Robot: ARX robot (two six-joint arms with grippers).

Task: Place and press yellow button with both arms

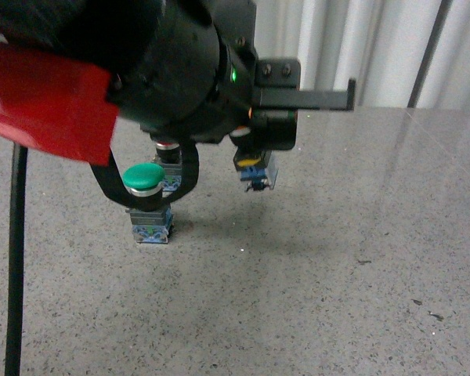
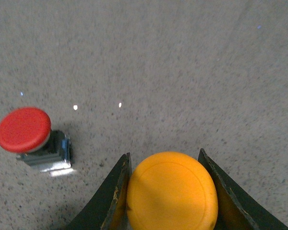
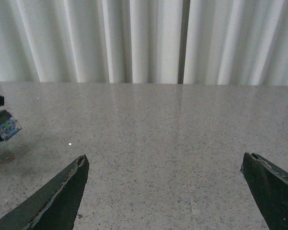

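1. Two black fingers [image 2: 116, 191] of the left gripper [image 2: 164, 153] are clenching the yellow button [image 2: 172, 191] from both sides. In the left wrist view its round cap is filling the gap between them.
2. In the front view the yellow button [image 1: 253, 167] is hanging under the left arm [image 1: 172, 63]. Its black body, yellow tab and blue base are showing, and it is looking lifted clear of the tabletop [image 1: 337, 258].
3. The right gripper [image 3: 165, 157] is hovering over bare tabletop with its fingers [image 3: 62, 191] released and spread wide, grasping nothing.
4. At the edge of the right wrist view a tilted blue button base [image 3: 4, 125] is showing above a shadow, well apart from the right fingers. It is cut off, so which button it belongs to cannot be told from that view alone.
5. The green button [image 1: 145, 176] is standing upright on the tabletop. A black curved loop [image 1: 189, 176] below the left arm is crossing in front of it.
6. The red button [image 2: 24, 129] is sitting on the tabletop off to one side of the left fingers, not touching them.
7. Red tape [image 1: 51, 102] is wrapping the left arm, and a black cable [image 1: 16, 258] is running down beside it.
8. Pale curtains [image 3: 134, 38] are hanging behind the tabletop.
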